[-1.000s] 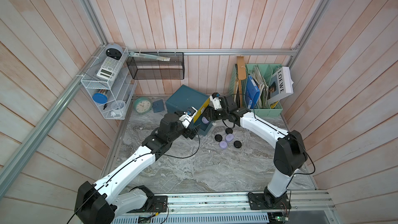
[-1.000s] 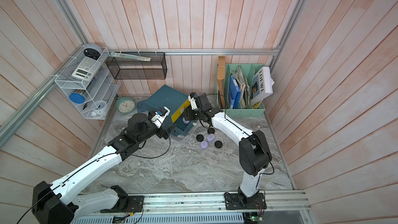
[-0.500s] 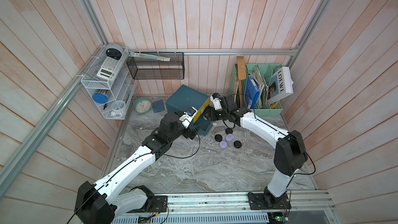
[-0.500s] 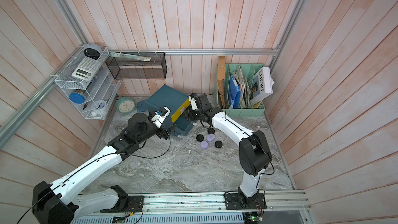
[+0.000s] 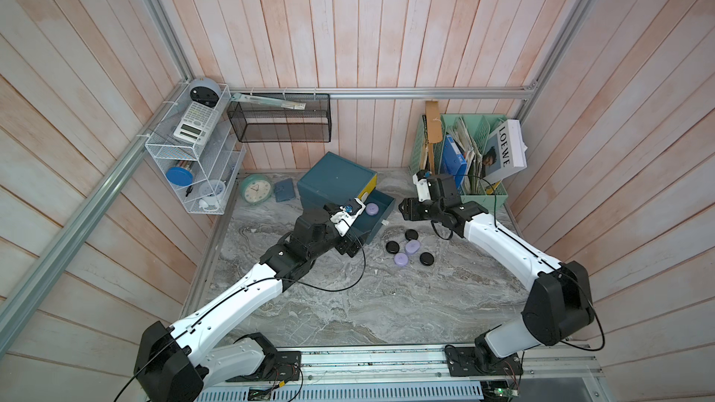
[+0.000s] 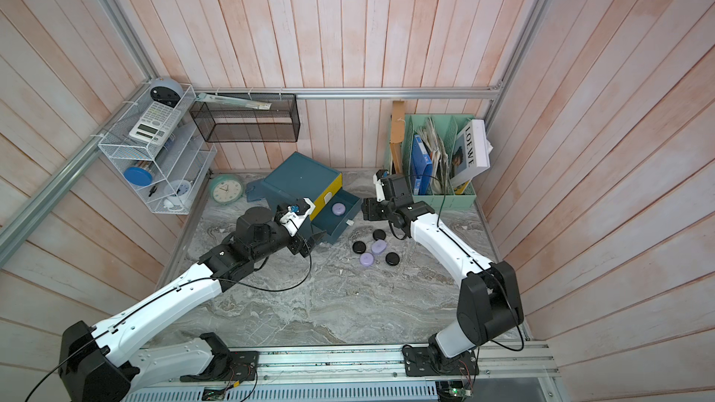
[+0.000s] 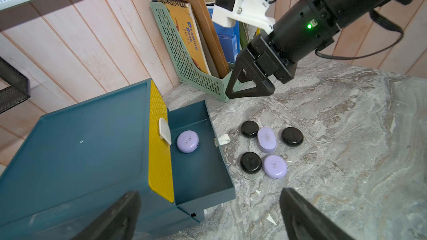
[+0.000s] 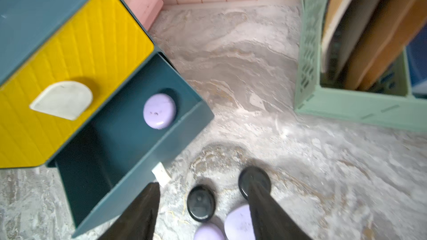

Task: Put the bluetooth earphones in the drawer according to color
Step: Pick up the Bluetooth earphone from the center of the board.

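The glossy lilac puck-shaped earphone cases [image 7: 275,166] are judged light, rigid, slippery, best taken across the rim; left pincer [image 7: 210,192] wide, right pincer [image 8: 203,184] parted, both empty.

Both top views hang high above the near edge of the worktop [image 5: 348,303] and look steeply down toward the far wall [image 5: 348,32]. They take in the whole scene, differing only by a slight sideways offset. The left wrist view sits close above the drawer cabinet [image 7: 76,148], facing right and far across the open drawer [image 7: 203,188], with the left fingers [image 7: 115,218] at its edge. The right wrist view, closer and partly blurred, looks down between the right fingers [image 8: 265,208]. Both wrist views share that drawer and its lilac case [image 8: 159,111].
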Motion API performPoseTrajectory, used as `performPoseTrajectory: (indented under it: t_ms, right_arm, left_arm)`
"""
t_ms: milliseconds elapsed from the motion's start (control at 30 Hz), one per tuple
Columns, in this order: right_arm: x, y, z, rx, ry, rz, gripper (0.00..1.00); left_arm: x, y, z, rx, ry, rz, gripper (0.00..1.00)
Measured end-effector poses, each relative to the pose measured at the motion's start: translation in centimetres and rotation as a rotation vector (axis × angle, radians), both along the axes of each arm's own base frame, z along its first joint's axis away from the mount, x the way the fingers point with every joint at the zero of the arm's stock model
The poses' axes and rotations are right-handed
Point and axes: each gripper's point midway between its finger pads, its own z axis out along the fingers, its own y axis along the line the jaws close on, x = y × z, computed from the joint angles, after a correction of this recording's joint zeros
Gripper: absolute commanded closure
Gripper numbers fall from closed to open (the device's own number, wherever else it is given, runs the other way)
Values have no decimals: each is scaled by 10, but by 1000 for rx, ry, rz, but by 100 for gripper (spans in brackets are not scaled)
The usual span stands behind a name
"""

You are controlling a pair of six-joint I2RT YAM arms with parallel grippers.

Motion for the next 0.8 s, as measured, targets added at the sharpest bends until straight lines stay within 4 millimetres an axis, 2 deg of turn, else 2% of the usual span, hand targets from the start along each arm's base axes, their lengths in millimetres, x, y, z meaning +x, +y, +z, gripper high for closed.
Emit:
performPoseTrajectory:
  t_ms: [133, 300, 667, 800]
  right_arm:
    - [-13, -13, -20, -36, 54, -19, 31]
    - [-32, -25, -56, -92, 152, -30, 25]
    - [-50, -35, -125, -220, 417, -29, 23]
    - [-53, -35, -129, -220, 435, -31, 23]
  left_arm:
    - [-6, -10, -6, 8, 15, -35, 0]
    - [-11, -21, -16, 24, 35, -64, 0]
    - [-21, -39, -34, 55, 69, -113, 0]
    - [-23, -41, -36, 61, 74, -119, 0]
